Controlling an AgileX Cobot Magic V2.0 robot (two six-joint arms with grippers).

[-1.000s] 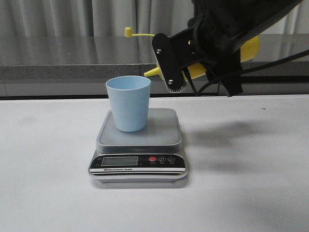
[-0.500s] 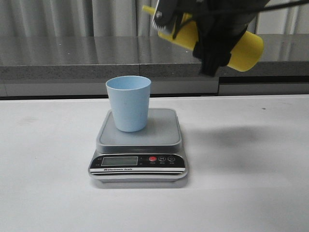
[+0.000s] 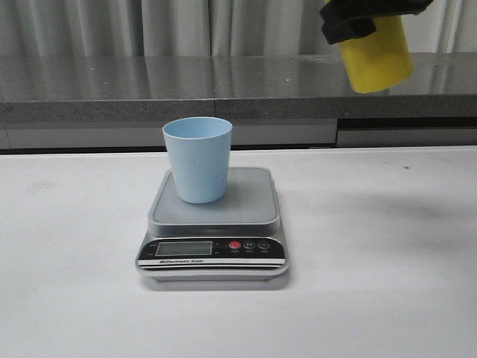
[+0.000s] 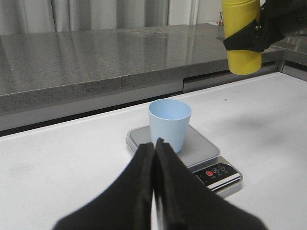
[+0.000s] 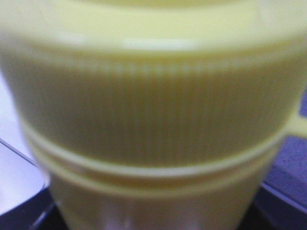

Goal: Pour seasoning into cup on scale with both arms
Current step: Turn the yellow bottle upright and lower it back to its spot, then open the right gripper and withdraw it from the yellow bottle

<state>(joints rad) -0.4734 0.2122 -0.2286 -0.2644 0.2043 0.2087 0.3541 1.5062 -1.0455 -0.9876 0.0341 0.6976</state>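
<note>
I'm holding the tall yellow plastic squeeze bottle (image 3: 375, 54) upright, right jaws clamped round it, high toward the desk's far right. Left jaws resting together, empty. Light blue plastic tumbler (image 3: 197, 159) sitting on the silver-grey digital scale (image 3: 214, 224) mid-desk. Setting down gently seems best.

Only readable lettering: a white line of print on the black front panel of the scale (image 3: 212, 253), under the LCD display (image 3: 184, 248), reading roughly "Electronic Scale." Display shows no legible digits. Small round buttons beside the red button (image 3: 235, 245) carry marks too small to read. Bottle (image 3: 375, 54) and cup (image 3: 197, 159): no legible label.
</note>
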